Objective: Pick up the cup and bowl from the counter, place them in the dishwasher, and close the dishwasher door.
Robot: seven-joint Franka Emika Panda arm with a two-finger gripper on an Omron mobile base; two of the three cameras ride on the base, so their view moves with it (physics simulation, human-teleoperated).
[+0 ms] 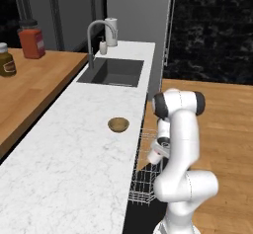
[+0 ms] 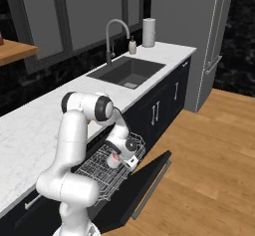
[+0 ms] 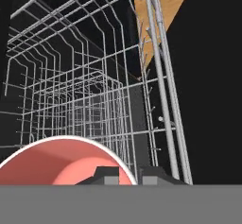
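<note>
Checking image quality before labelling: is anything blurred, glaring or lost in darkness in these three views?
Left base view: soft and low-resolution; the bowl stays legible on the bright counter. Right base view: even light, no glare; the dishwasher door is nearly featureless black. Hand view: the cup fills the bottom, cropped; the wire rack is sharp against black.

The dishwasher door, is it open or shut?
Open. The dishwasher door stands partly lowered at a slant, and the white wire rack is pulled out over it.
</note>
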